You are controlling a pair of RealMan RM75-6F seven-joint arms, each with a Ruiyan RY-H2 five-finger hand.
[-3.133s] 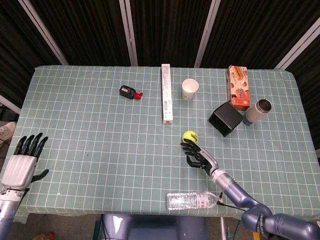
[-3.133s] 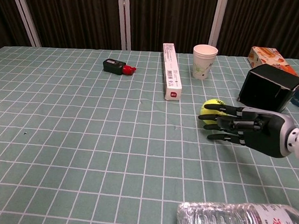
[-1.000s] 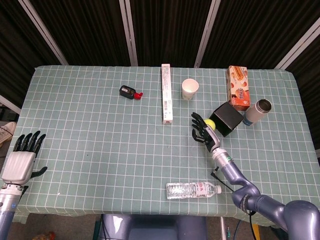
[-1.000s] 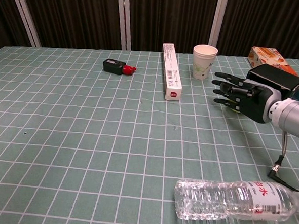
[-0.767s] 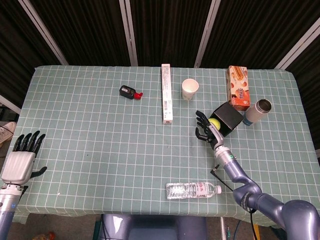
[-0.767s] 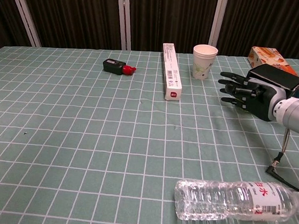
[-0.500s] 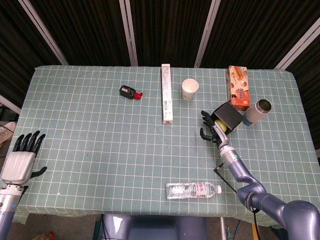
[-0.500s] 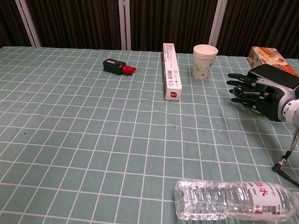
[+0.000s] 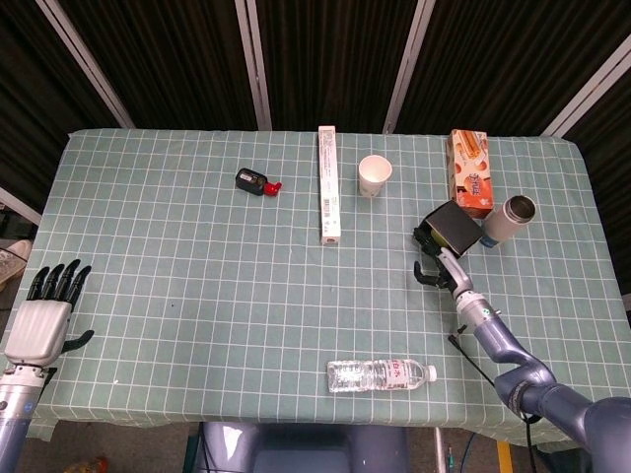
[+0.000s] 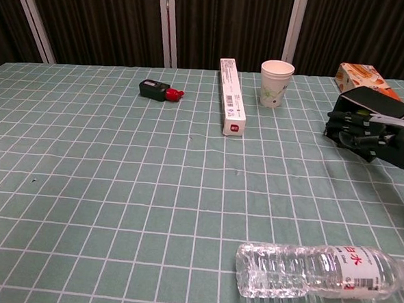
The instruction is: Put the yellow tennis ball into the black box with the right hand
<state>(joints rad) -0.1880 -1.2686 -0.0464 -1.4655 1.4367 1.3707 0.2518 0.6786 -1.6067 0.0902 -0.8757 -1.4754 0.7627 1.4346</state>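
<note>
The black box (image 9: 456, 225) lies tilted at the right of the table, its mouth facing left toward my right hand (image 9: 433, 258). In the chest view the right hand (image 10: 365, 133) sits right against the front of the black box (image 10: 378, 102), fingers apart and pointing left. The yellow tennis ball shows in neither view; the hand and the box hide that spot. My left hand (image 9: 44, 313) rests at the table's near left corner, fingers spread, holding nothing.
A water bottle (image 9: 380, 373) lies near the front edge, in front of the right arm. A paper cup (image 9: 374, 175), a long white carton (image 9: 328, 197), an orange carton (image 9: 469, 171), a steel flask (image 9: 508, 219) and a small black-and-red bottle (image 9: 256, 181) stand further back.
The right hand has swept the ball from mid-table to the right and back, up to the black box's mouth; the ball, last seen beside the box, has dropped out of sight. The left hand stayed put.
</note>
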